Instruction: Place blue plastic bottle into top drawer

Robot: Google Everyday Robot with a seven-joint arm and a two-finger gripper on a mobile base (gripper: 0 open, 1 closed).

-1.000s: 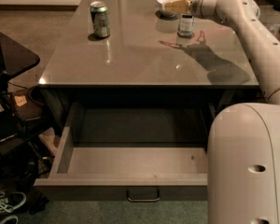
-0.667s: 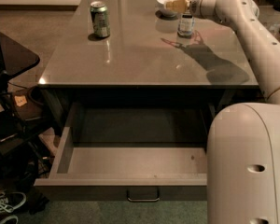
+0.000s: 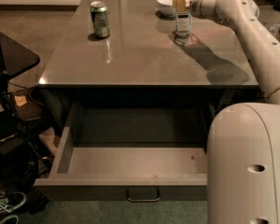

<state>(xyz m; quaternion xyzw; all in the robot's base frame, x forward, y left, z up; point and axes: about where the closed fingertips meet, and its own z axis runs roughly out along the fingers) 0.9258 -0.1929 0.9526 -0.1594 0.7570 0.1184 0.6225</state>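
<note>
The blue plastic bottle (image 3: 183,24), clear with a white cap, stands upright towards the back of the grey tabletop (image 3: 144,55). My gripper (image 3: 181,4) is at the bottle's upper half, reaching in from the right, with a tan pad in front of the bottle. The bottle's base rests on the table. The top drawer (image 3: 130,178) is pulled wide open below the table's front edge and holds nothing. Its curved metal handle (image 3: 143,196) is centred on the front.
A green soda can (image 3: 100,19) stands at the far left of the tabletop. A white bowl (image 3: 167,4) sits just behind and left of the bottle. My arm and base (image 3: 247,162) fill the right side. A dark stand with clutter (image 3: 9,101) is at the left.
</note>
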